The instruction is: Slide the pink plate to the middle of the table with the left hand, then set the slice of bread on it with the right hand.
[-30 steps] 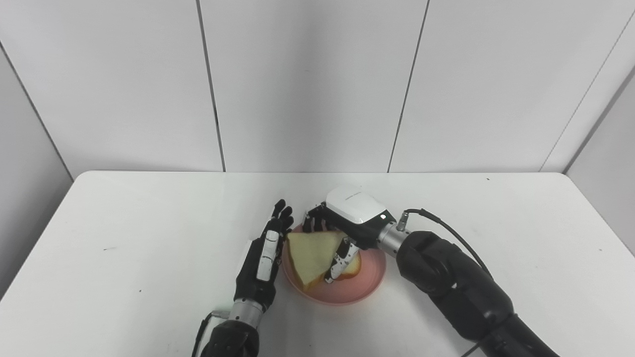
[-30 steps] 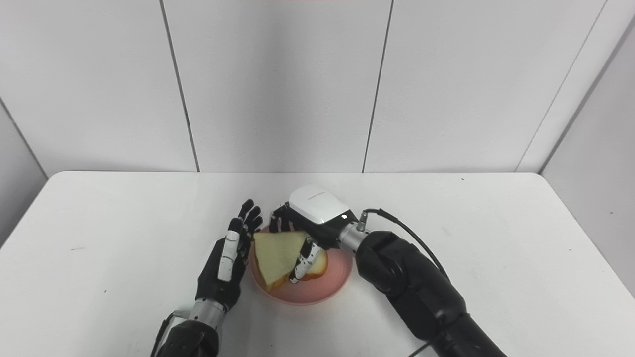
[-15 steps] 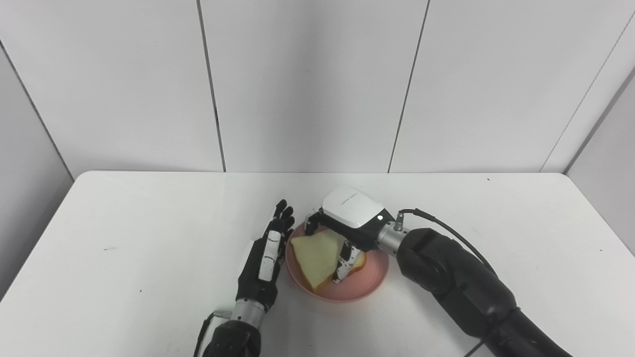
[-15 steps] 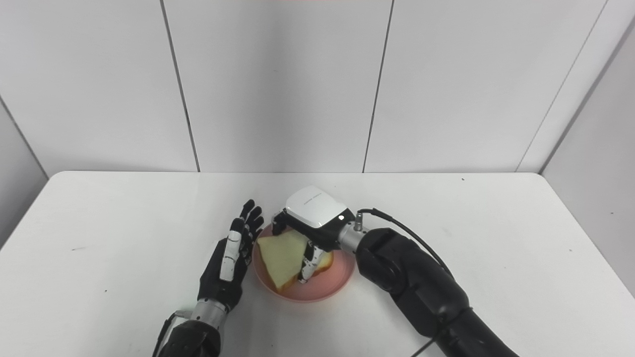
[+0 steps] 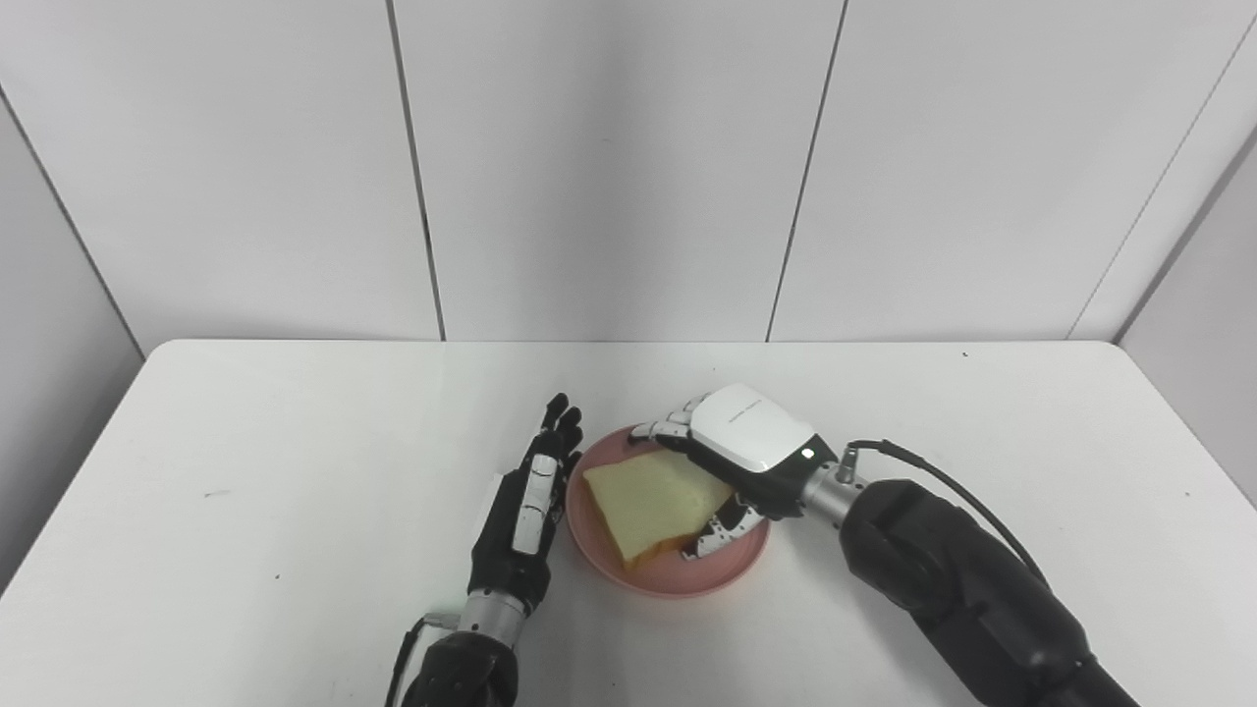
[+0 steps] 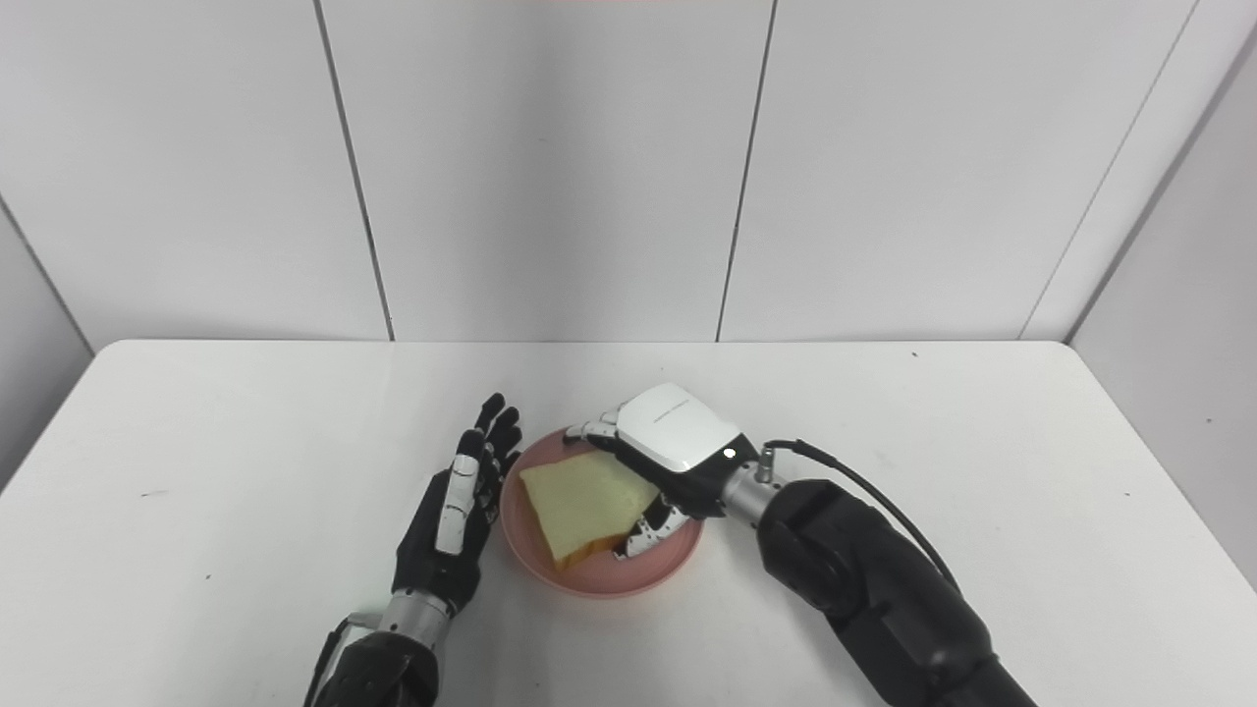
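Note:
The pink plate sits near the middle of the white table. A slice of bread lies on it, covering its left half. My right hand is open over the plate's right side, fingers spread above the bread's far edge and thumb low by its near right corner; it holds nothing. My left hand is open, fingers straight, standing on edge against the plate's left rim. The same scene shows in the right eye view, with the bread on the plate.
The white table is bounded by white wall panels behind and at both sides. My right arm crosses the table's near right part, with a cable at the wrist. Small dark specks mark the table's left.
My right hand has let go of the bread, opened, and drawn back to the right. The bread now lies flat on the plate. My left hand has stayed put.

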